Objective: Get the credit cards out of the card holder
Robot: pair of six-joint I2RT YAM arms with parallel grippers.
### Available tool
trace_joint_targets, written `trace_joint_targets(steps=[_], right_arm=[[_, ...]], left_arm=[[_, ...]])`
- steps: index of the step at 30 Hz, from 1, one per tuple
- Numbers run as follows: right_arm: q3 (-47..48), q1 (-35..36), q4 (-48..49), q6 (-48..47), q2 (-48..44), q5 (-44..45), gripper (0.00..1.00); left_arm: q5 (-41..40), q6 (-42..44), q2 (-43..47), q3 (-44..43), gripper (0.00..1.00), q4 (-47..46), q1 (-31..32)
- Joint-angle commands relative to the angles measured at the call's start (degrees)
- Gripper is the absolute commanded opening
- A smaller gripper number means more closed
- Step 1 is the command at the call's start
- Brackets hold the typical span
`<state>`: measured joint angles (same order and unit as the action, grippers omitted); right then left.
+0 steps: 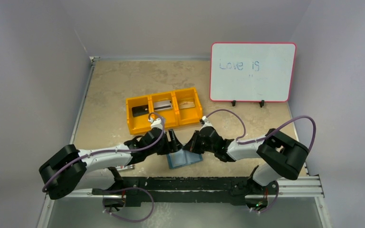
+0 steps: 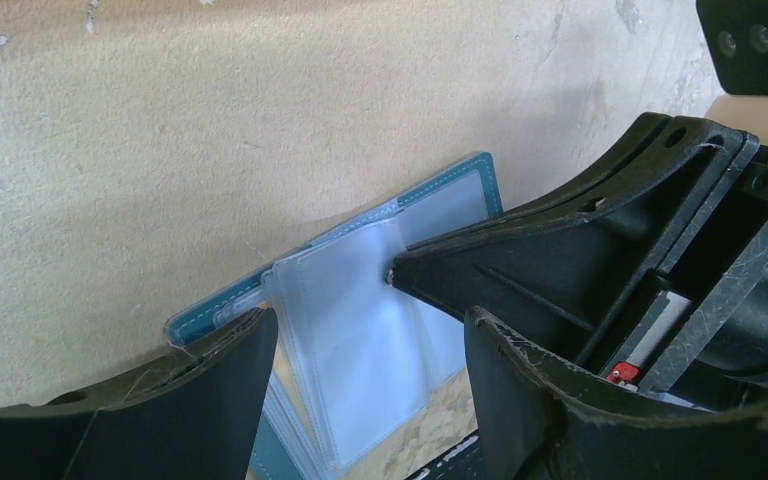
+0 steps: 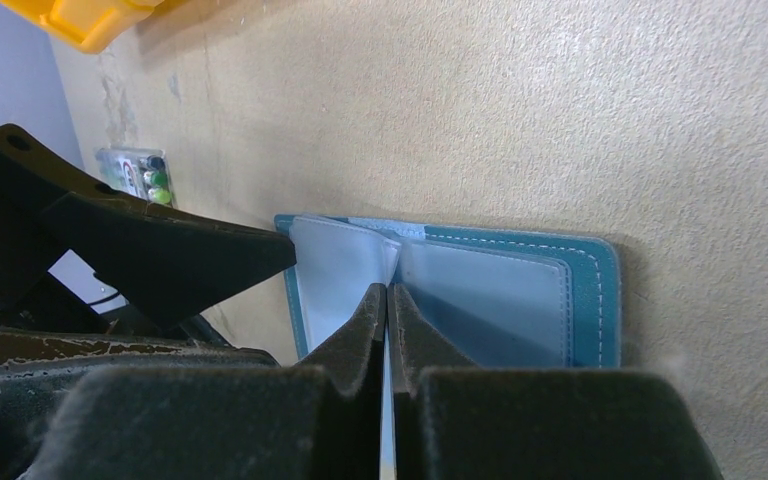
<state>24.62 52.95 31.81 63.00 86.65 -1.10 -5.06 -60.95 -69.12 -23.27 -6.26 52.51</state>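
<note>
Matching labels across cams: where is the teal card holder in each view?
Top external: card holder lower centre, open, just below the orange bin.
Left wrist: centre, clear sleeves fanned up, teal cover behind.
Right wrist: centre-right, lying open beyond the fingertips.
Shared landmark: the right tool, shut on one clear sleeve; in left wrist it enters from the right.

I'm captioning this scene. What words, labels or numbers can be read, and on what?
"Love is": handwritten on the whiteboard; faint marks under it unreadable.
Label on the marker pack: too blurred.
The cards in the orange bin: too small to read.
The card holder: none.
</note>
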Motion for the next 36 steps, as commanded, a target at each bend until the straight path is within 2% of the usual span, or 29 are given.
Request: trace_joint_targets(steps=[1, 5, 12, 16, 20, 23, 25, 31, 36], right_arm=[[-0.45, -0.1, -0.05, -0.18, 0.99, 0.18, 0.0], [0.09, -0.04, -0.07, -0.51, 1.8, -0.55, 0.0], [-0.29, -0.05, 0.08, -0.39, 1.68, -0.67, 0.01], [-0.13, -0.11, 0.35, -2.85, 0.26, -0.92, 0.12], [-1.51, -0.02, 1.45, -5.02, -6.49, -0.57, 0.25], [-2.19, -0.06, -3.18, -3.35, -12.75, 1.2, 0.32], [-1.72, -0.07, -9.82, -2.4, -16.65, 5.6, 0.36], [-0.41, -0.06, -29.45, 2.2, -23.69, 16.07, 0.37], [-1.61, -0.09, -34.47, 4.15, -29.08, 16.33, 0.39]], left_arm=[[-0.33, -0.83, -0.94, -0.55, 0.68, -2.14, 0.78], [1.37, -2.39, -3.18, 0.8, 0.68, -7.87, 0.91], [1.11, -2.84, -5.27, 0.57, 0.68, -8.99, 1.7], [1.29, -3.37, -5.53, 0.64, 0.68, -11.29, 1.69], [0.95, -3.76, -5.95, 0.16, 0.68, -11.88, 1.69], [0.55, -4.05, -6.01, 0.21, 0.68, -11.96, 1.72], [0.56, -4.22, -6.11, 0.37, 0.67, -12.58, 1.72], [2.67, -4.93, -8.34, -0.04, 0.67, -16.15, 1.8], [4.24, -4.9, -9.88, -1.11, 0.67, -16.94, 2.1]])
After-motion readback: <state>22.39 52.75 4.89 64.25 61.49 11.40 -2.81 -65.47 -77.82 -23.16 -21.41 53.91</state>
